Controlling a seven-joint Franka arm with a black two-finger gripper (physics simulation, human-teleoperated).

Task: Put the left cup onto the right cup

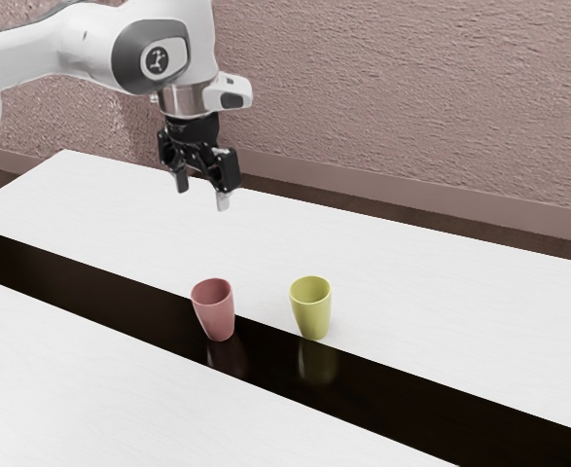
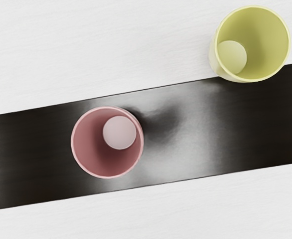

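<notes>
Nearest in the exterior view is the white table [image 1: 90, 389], crossed by a glossy black stripe [image 1: 81, 277]. The pink cup stands on that stripe and the yellow cup on the white just behind it, both upright with their mouths up, so each long axis runs vertical. The pink cup [image 1: 213, 309] is the one on the exterior view's left, and I take it as the cup to move. The yellow cup [image 1: 310, 306] stands near it at three o'clock, with a gap between them and no contact.

Farther back and higher, the gripper [image 1: 202, 197] hangs in the air over the table. Its two fingers are spread apart with nothing between them, and they point down.

The relation that matters is that, in the exterior view, the pink cup lies at about six o'clock from the gripper, well below it. The wrist view agrees: it looks almost straight down into the pink cup [image 2: 107, 142], with the yellow cup [image 2: 251, 44] off to one side.

My reading is that the task has not begun. The next move looks like a mostly straight descent, with one finger going inside the pink rim or both straddling the wall.

Behind everything is a rough pinkish wall [image 1: 411, 88].
</notes>
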